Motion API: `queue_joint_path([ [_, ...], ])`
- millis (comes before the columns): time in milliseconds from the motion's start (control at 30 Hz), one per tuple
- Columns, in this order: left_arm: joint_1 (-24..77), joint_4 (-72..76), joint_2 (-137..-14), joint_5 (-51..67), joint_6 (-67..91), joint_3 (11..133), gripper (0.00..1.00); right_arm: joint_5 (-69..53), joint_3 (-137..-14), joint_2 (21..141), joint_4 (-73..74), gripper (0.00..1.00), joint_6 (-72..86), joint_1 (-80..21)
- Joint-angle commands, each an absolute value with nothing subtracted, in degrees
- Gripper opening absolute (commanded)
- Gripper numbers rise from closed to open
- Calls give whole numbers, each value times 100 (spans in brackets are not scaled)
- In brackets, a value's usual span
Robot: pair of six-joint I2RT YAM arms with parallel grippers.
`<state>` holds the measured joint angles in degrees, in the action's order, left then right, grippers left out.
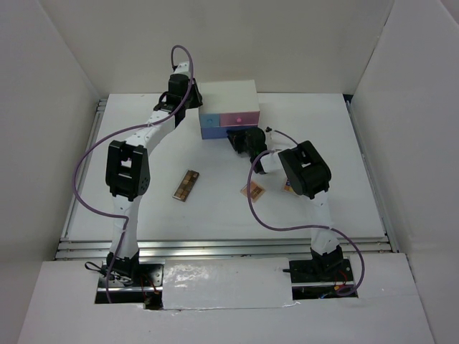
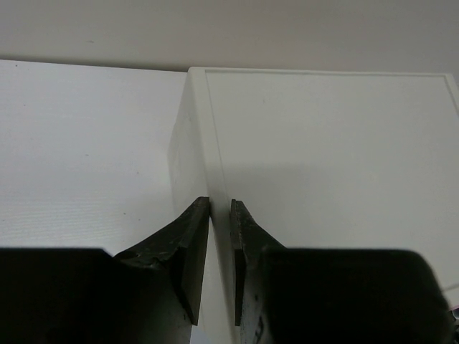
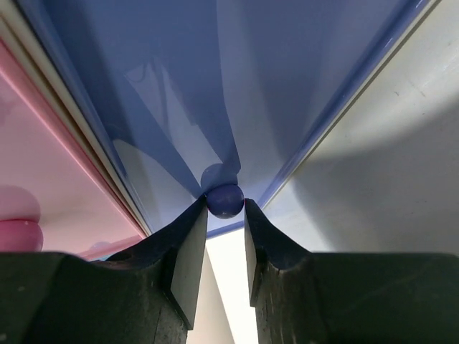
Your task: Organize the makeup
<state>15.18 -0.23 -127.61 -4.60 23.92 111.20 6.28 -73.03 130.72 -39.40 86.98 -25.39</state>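
Observation:
A long brown eyeshadow palette [image 1: 186, 185] lies on the table left of centre. A small square palette [image 1: 254, 190] lies near the right arm, and another small item [image 1: 287, 188] is half hidden under that arm. My left gripper [image 1: 188, 93] [image 2: 219, 204] is shut on the top left edge of the white drawer box [image 1: 229, 97] [image 2: 323, 158]. My right gripper [image 1: 240, 137] [image 3: 225, 206] is at the box's front, shut on the round blue-purple knob [image 3: 225, 200] of a blue-purple drawer [image 3: 179, 93]. No makeup is in either gripper.
A pink drawer [image 3: 43, 165] with a pink knob [image 3: 18, 222] sits above the gripped one. In the top view the box front shows a blue drawer [image 1: 211, 120] and a pink drawer [image 1: 240, 118]. White walls enclose the table on three sides.

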Motion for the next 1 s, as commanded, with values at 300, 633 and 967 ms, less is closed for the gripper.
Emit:
queue_joint_path([
  [300,1494,-448,-12806,-299,2180,10784,32,1195,-7585,13175,-3850,35,8877,-2558],
  [633,1494,-343,-12762,-185,2162,10731,32,1503,-7646,13140,-3621,27,9000,-2584],
  [967,1494,-299,-12709,-158,2145,10679,33,1564,-7559,13096,-3717,1,8965,-2593],
])
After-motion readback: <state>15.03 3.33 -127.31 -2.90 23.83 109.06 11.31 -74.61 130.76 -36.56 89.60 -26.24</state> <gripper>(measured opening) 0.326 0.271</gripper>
